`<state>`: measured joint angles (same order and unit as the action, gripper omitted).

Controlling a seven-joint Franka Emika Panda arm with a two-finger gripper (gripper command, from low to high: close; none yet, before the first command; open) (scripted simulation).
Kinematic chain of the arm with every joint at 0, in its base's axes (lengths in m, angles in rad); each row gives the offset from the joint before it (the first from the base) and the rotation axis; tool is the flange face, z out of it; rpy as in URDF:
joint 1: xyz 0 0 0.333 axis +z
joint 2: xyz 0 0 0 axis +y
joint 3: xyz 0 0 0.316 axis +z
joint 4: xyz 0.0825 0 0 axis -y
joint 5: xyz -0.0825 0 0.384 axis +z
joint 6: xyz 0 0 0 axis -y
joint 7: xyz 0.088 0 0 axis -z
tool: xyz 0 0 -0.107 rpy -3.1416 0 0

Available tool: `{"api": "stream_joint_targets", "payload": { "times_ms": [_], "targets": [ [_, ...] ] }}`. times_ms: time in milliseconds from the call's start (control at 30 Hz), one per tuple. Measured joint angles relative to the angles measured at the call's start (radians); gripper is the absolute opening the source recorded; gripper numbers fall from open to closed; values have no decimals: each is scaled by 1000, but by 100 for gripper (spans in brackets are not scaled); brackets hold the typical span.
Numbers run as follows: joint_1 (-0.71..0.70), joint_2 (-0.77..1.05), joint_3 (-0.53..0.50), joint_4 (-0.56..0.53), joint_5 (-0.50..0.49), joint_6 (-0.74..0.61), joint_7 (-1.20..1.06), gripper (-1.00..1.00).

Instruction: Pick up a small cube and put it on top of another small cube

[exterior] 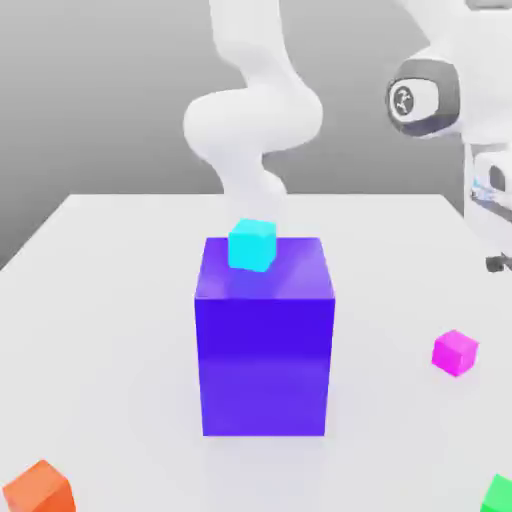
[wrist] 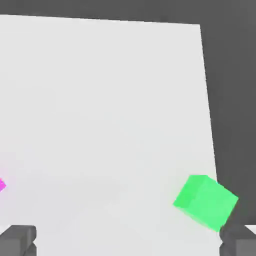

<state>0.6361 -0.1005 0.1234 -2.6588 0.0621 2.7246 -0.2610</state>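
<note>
The tall blue-purple block (exterior: 265,345) with a cyan cube (exterior: 251,245) on top stands mid-table (exterior: 110,290), the chief obstacle. Around the magenta cube (exterior: 455,352), at the exterior view's right, bare surface lies open; a green cube (exterior: 498,494) sits nearer, an orange cube (exterior: 40,490) near left.

The orange cube (exterior: 40,489) and green cube (exterior: 499,494) at the near edge are cut off in the exterior view. The pink cube (wrist: 2,185) is only a sliver in the hand view. The blue block (exterior: 265,335) hides no part of the cyan cube (exterior: 251,245) on top of it.
</note>
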Motion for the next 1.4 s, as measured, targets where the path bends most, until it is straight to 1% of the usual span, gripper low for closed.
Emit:
{"api": "stream_joint_targets", "payload": {
  "times_ms": [133, 200, 300, 400, 433, 667, 733, 867, 900, 1000, 1400],
  "targets": [
    [109, 119, 43, -61, -56, 73, -132, 0],
    [125, 181, 45, -83, -105, 112, -166, 0],
    [155, 287, 5, -73, -174, 193, -139, 0],
    [203, 395, -52, -53, -214, 279, -111, 0],
    [212, 418, -62, -48, -219, 298, -107, -100],
    [214, 417, -64, -48, -221, 296, -106, -100],
    [196, 363, -41, -59, -200, 252, -123, -100],
    [171, 223, 2, -87, -122, 141, -180, -100],
    [165, 213, -2, -73, -111, 116, -178, -100],
    [138, 234, -35, 15, -96, 51, -137, -100],
    [10, 418, -198, 447, -20, -198, 53, -100]
  ]
}}
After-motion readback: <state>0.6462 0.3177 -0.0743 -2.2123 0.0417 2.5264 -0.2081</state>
